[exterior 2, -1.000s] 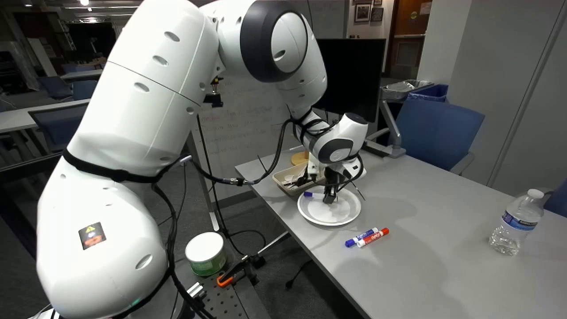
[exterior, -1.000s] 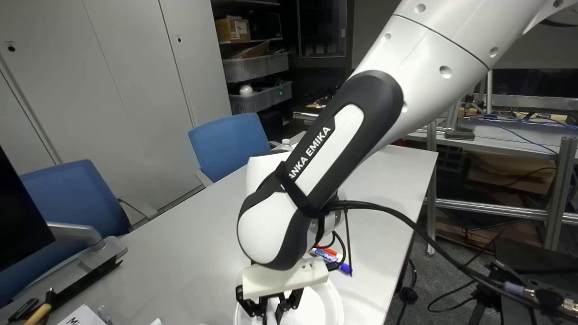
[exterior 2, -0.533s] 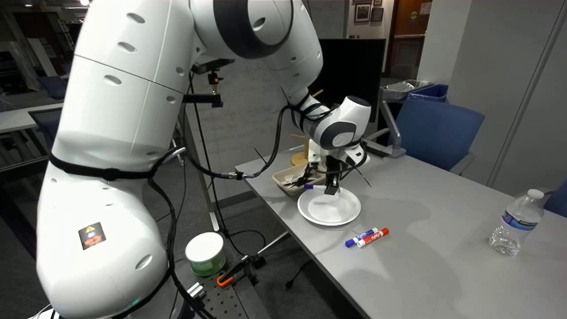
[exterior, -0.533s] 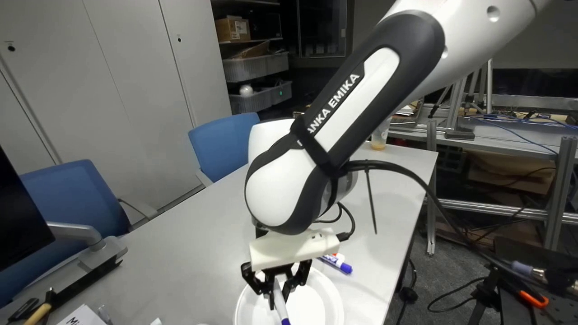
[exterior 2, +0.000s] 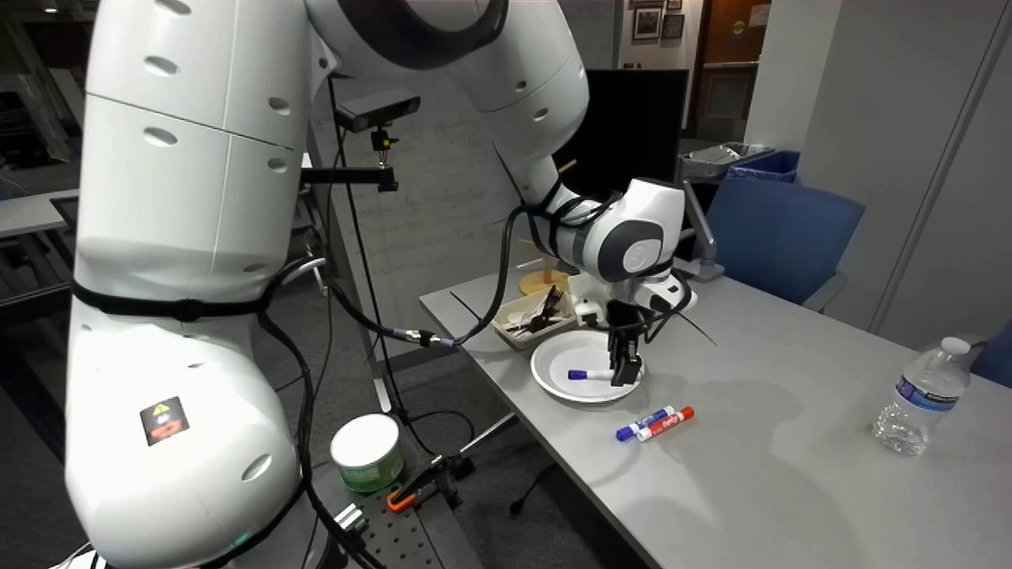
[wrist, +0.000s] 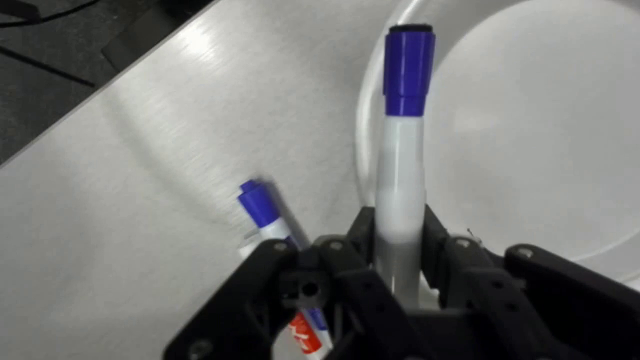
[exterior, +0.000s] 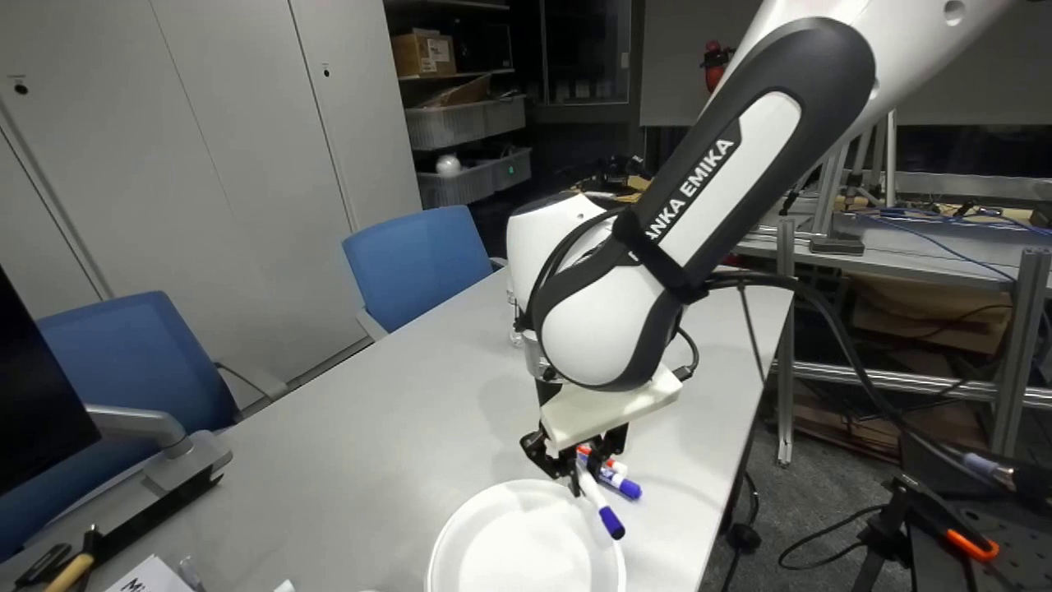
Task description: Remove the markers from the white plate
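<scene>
The white plate (exterior: 450, 552) lies on the table; it also shows in an exterior view (exterior 2: 551, 387) and the wrist view (wrist: 530, 125). My gripper (wrist: 398, 230) is shut on the white barrel of a blue-capped marker (wrist: 404, 75). In an exterior view the gripper (exterior: 583, 478) holds this marker (exterior: 593, 492) raised over the plate's rim, cap pointing outward; the gripper also shows in an exterior view (exterior 2: 624, 379). A blue marker (exterior 2: 644, 424) and an orange-red marker (exterior 2: 666, 423) lie side by side on the table beside the plate. No marker lies on the plate's visible surface.
A tray of utensils (exterior 2: 514, 336) stands behind the plate. A clear water bottle (exterior 2: 921, 399) stands further along the table (exterior 2: 759, 474). A monitor stand (exterior: 177, 460) and a white box (exterior: 148, 575) are on the table. The plate and loose markers lie near the table's edge.
My gripper has lifted the blue-capped marker from the plate and carried it sideways to the plate's rim, nearer the two loose markers. The plate and the loose markers have not moved.
</scene>
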You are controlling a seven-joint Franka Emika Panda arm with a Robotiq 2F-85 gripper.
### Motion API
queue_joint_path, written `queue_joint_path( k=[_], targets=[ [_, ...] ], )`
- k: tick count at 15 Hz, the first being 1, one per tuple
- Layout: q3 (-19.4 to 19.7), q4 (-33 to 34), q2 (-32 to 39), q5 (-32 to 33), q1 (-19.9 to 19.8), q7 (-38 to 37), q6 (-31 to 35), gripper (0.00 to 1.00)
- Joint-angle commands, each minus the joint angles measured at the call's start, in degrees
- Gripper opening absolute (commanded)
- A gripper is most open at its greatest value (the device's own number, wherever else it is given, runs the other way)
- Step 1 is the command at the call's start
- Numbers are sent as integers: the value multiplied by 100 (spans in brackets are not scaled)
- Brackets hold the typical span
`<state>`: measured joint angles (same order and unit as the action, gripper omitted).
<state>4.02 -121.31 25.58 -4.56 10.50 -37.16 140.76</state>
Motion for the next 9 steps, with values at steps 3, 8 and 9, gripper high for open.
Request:
queue_joint_path(
  k=[3, 8, 9],
  targets=[
    [356, -108, -3, 1044, 105, -107, -85, 6],
    [473, 97, 426, 1540, 193, -418, 190, 6],
    [469, 158, 514, 1554, 194, -483, 225, 6]
  ],
)
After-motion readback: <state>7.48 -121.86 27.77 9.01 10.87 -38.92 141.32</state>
